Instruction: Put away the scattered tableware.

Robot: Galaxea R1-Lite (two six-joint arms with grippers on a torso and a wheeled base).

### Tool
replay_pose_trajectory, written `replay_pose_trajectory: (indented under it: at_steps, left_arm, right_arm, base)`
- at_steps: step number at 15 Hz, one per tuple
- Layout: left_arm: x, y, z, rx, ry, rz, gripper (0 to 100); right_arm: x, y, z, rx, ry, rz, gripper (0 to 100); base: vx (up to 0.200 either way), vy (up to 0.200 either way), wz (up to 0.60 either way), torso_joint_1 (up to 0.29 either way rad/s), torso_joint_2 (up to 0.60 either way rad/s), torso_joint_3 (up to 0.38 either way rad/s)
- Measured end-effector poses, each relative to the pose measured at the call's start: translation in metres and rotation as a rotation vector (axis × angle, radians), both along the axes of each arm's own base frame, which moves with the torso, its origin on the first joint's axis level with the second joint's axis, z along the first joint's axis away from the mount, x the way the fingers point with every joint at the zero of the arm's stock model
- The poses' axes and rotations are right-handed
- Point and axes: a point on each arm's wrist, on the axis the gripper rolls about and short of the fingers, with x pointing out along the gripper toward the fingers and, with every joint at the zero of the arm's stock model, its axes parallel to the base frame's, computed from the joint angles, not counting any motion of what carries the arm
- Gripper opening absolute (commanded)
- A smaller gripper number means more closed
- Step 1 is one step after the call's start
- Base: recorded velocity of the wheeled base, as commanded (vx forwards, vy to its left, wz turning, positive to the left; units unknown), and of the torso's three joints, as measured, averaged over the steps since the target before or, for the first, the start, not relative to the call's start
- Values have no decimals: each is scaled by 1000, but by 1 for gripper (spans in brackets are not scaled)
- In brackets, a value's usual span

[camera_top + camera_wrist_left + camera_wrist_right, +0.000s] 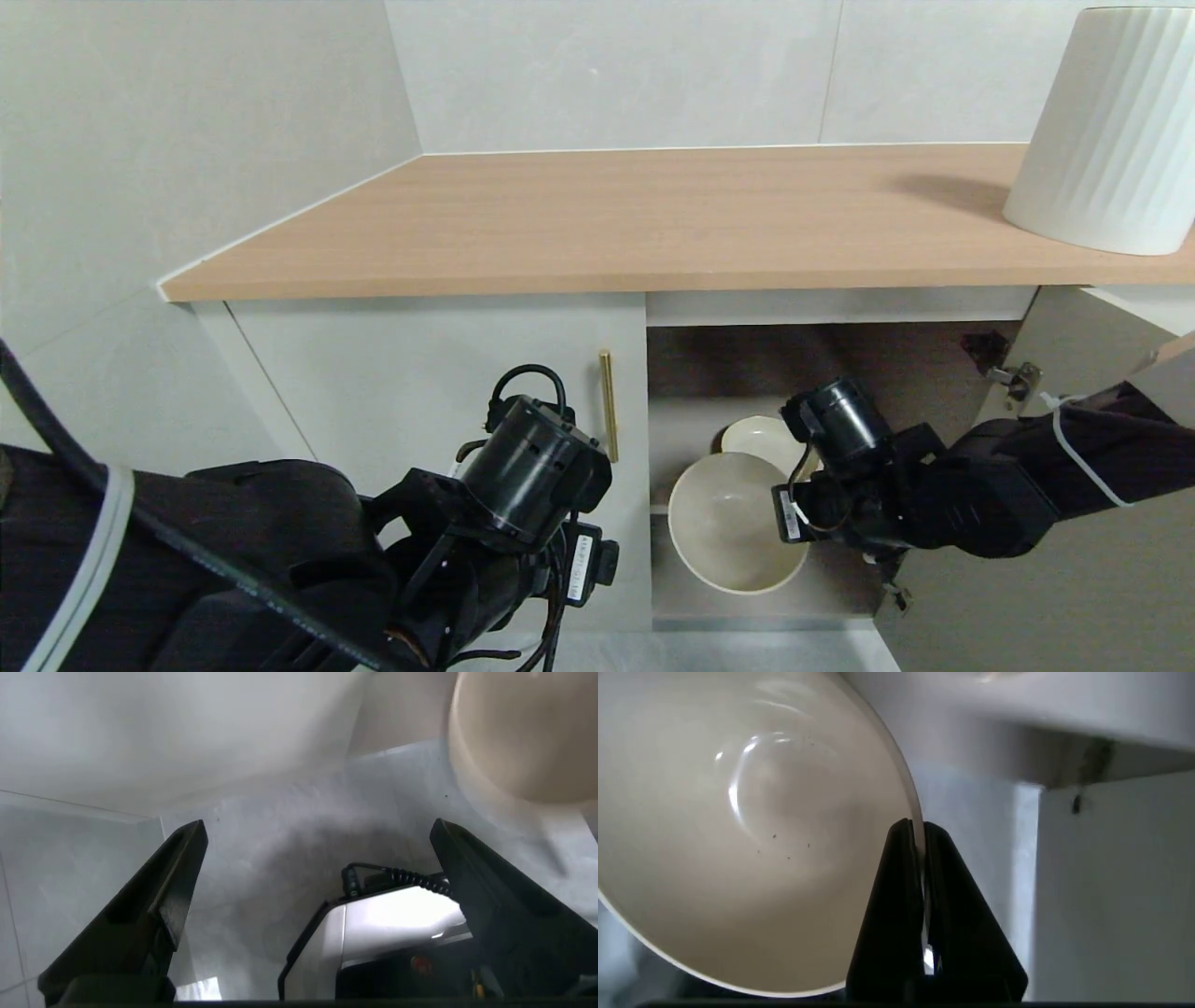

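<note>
Right now my right gripper point(922, 840) is pinched hard on the rim of the cream ceramic bowl point(728, 523), with one finger inside the wall and one outside. It holds the bowl tilted at the mouth of the open cabinet point(747, 369) under the counter, in front of a smaller pale dish point(758, 431) on the shelf. I judge the bowl stiff, glazed and slick. It is fairly heavy for an edge pinch and breakable, so it wants a firm grip and a gentle set-down. My left gripper point(318, 859) hangs spread wide and empty, low before the closed door point(420, 373).
</note>
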Motion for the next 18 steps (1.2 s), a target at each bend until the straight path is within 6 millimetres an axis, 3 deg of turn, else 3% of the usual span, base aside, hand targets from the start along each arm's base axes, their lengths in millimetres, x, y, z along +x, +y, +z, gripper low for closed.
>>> replay_pose_trajectory:
  at_steps: [6,18]
  left_arm:
    - [0,0,1,-2,-2,0,100]
    - [1,0,2,-16,-6,11,100]
  right_arm:
    - [46,-15,3,194,-113,-219,0]
    - [106,-42,-28,213,-170,-427,0]
  base:
    - [0,0,0,0,0,0]
    - [0,0,0,0,0,0]
